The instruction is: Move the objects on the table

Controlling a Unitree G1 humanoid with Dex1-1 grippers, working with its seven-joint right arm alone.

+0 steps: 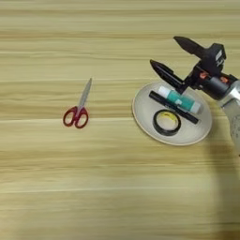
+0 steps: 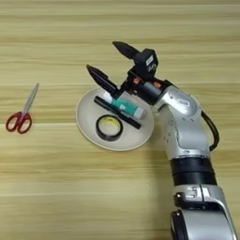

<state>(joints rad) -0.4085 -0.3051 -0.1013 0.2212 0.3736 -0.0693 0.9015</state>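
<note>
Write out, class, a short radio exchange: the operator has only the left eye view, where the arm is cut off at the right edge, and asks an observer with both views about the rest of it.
Operator: Where does the arm run beyond my edge?
Observer: From the open gripper the silver forearm turns toward the picture's bottom edge and leaves there, to the right of the plate.
Operator: Is anything attached to it?
Observer: A black cable loops out along the forearm's right side.

Both head eyes look down; shared table (image 1: 93, 187), right view shifted rightward
</note>
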